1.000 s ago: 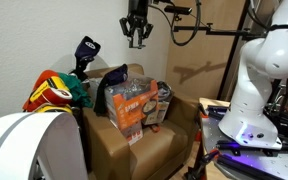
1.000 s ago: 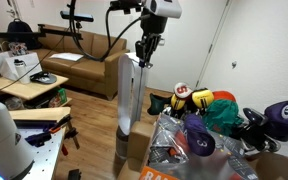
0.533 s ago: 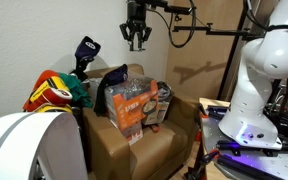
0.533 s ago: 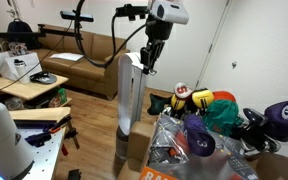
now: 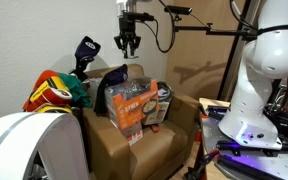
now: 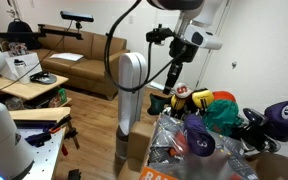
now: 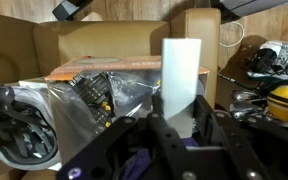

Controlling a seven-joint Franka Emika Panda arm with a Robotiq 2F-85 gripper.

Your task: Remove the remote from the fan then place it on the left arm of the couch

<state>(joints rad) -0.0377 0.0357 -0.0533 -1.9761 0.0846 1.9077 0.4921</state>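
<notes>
My gripper [image 5: 129,43] hangs high above the back of the couch [image 5: 134,150], a tan-brown boxy seat piled with bags; it also shows in an exterior view [image 6: 174,76]. In the wrist view my gripper [image 7: 182,122] is shut on a white oblong remote [image 7: 181,75] that stands up between the two dark fingers. The couch [image 7: 44,45] lies below it. The fan [image 5: 24,145], a large white round housing, fills the lower left corner of an exterior view, well away from the gripper.
An orange packet [image 5: 134,108], clear plastic bags [image 7: 124,95] and a dark bag [image 5: 112,80] fill the seat. Colourful cloth [image 5: 54,92] and a dark cap [image 5: 86,50] sit on golf clubs beside one couch arm. The white robot base [image 5: 259,70] stands beside the couch. A white post [image 6: 132,95] stands near it.
The gripper has carried the remote sideways and a little lower, towards the golf-club side of the couch, and the arm's wrist has swung round.
</notes>
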